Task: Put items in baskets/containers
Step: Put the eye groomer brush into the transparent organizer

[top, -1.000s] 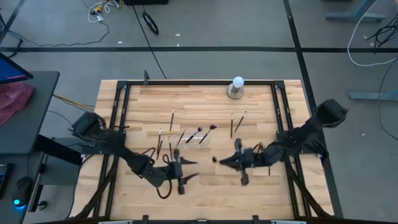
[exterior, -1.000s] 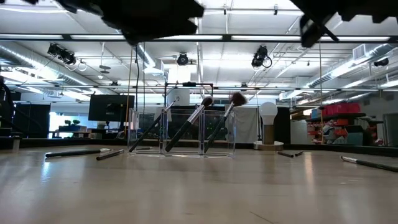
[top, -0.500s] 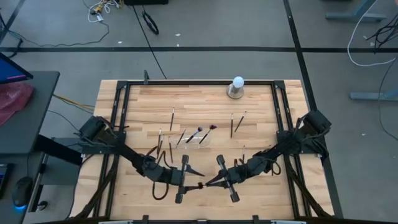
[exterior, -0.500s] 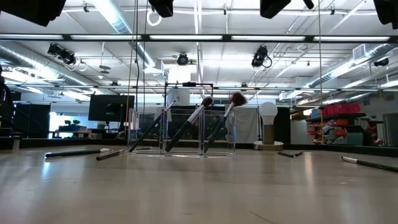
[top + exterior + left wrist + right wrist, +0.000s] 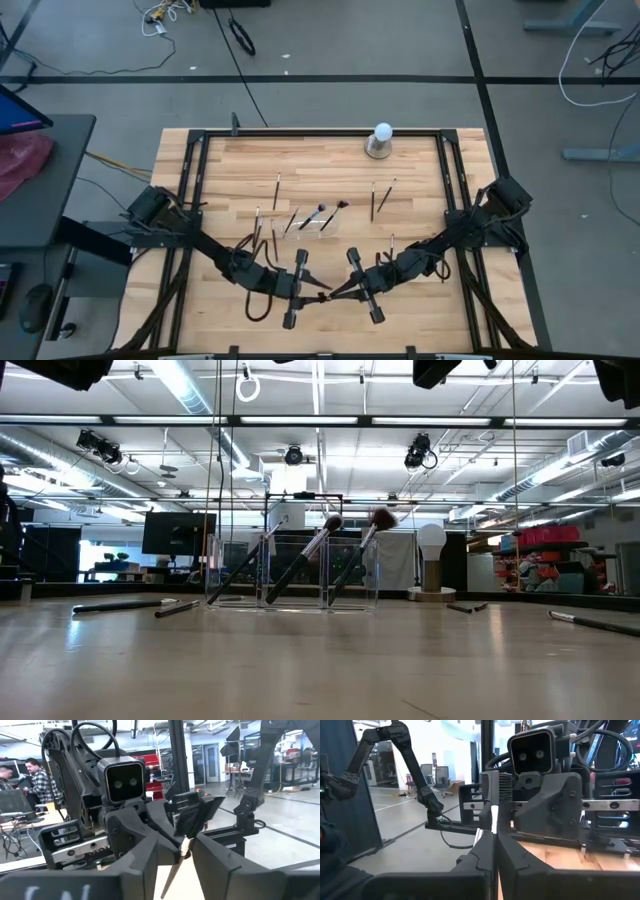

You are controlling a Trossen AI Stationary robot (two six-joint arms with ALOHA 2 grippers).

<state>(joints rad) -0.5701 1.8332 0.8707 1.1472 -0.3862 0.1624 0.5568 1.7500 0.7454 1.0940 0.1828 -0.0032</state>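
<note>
Both arms reach out well above the near middle of the worktop, wrists turned inward so they face each other. Left gripper (image 5: 312, 291) and right gripper (image 5: 337, 291) meet tip to tip. Right jaws pressed together on a thin brush (image 5: 492, 817); left jaws set close either side of the same brush

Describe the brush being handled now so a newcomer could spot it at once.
At the front middle of the wooden table, the left gripper and right gripper meet tip to tip. The brush sits between them, pinched in the right gripper; unlike the others, it is neither on the wood nor in the clear holder.
</note>
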